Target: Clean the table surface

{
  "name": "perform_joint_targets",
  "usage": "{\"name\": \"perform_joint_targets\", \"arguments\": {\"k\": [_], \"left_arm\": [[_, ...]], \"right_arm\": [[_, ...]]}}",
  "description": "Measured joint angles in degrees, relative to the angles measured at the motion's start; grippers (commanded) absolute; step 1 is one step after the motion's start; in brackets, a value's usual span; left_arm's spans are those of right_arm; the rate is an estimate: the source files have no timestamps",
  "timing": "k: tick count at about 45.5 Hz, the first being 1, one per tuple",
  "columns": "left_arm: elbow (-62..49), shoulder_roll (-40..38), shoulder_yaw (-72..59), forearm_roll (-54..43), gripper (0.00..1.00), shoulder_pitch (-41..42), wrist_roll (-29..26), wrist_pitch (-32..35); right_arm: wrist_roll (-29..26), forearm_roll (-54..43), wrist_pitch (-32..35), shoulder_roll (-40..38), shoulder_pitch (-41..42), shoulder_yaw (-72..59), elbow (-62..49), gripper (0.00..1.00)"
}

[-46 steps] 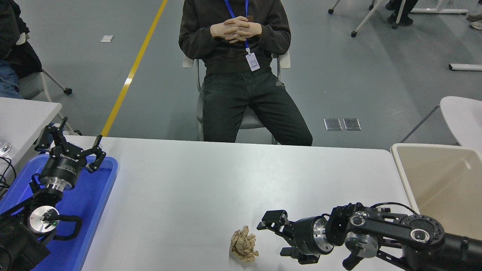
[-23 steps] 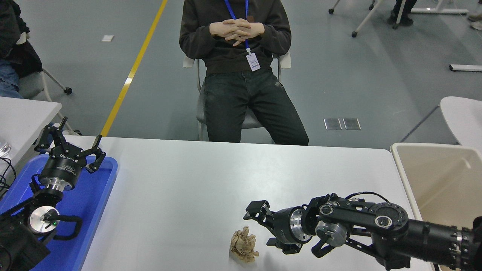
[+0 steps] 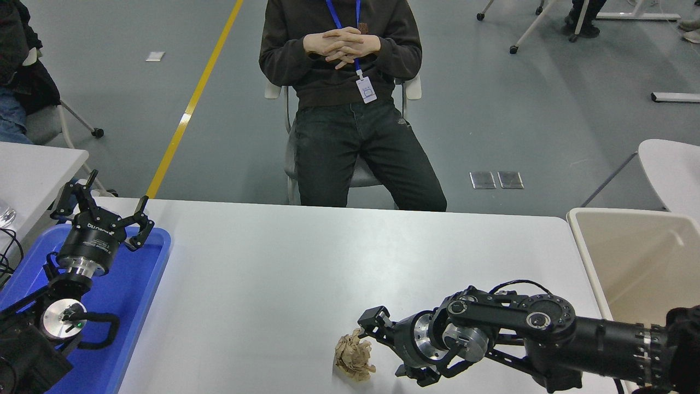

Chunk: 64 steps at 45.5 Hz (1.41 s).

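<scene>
The table surface [image 3: 306, 262] is a wide light grey-white top. A crumpled brown paper ball [image 3: 354, 357] lies on it near the front edge, at the middle. My right gripper [image 3: 381, 346] comes in from the lower right, open, its fingers pointing left. The upper fingertip [image 3: 367, 318] is just right of the ball's top and the lower one [image 3: 403, 372] is to the ball's lower right; the ball is not between them. My left gripper [image 3: 104, 203] is open and parked at the lower left over the blue tray.
A blue tray [image 3: 143, 290] sits at the table's left end. A beige bin [image 3: 640, 268] stands at the right end. A person [image 3: 342, 82] sits on a chair at the far side with hands clasped. Another white table [image 3: 33, 169] is at the left.
My right arm has moved left and toward the front edge, bringing the open gripper up beside the paper ball. The ball and the left arm have not moved.
</scene>
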Motion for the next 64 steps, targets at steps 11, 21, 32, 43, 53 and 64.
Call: {"name": "perform_joint_targets", "arguments": {"k": [11,21,32,43,53,64], "left_arm": [[0.00,0.00,0.00,0.00,1.00,0.00,0.00,0.00],[0.00,0.00,0.00,0.00,1.00,0.00,0.00,0.00],[0.01,0.00,0.00,0.00,1.00,0.00,-0.06,0.00],[0.01,0.00,-0.01,0.00,1.00,0.00,-0.08,0.00],[0.01,0.00,-0.01,0.00,1.00,0.00,-0.07,0.00],[0.01,0.00,-0.02,0.00,1.00,0.00,-0.07,0.00]], "right_arm": [[-0.84,-0.28,-0.22,3.53,3.26,-1.03,-0.92,1.00],[-0.95,-2.91,-0.11,5.90,3.74,-3.24,-4.32,1.00],[-0.40,-6.05,1.14,7.09,3.78,-4.86,-8.83,1.00],[-0.04,-8.43,2.42,7.50,3.90,-5.29,-11.04,1.00],[0.08,-9.15,3.02,7.62,3.90,-5.45,-11.55,1.00],[0.31,-9.38,5.93,7.66,3.86,-5.12,-11.53,1.00]]}}
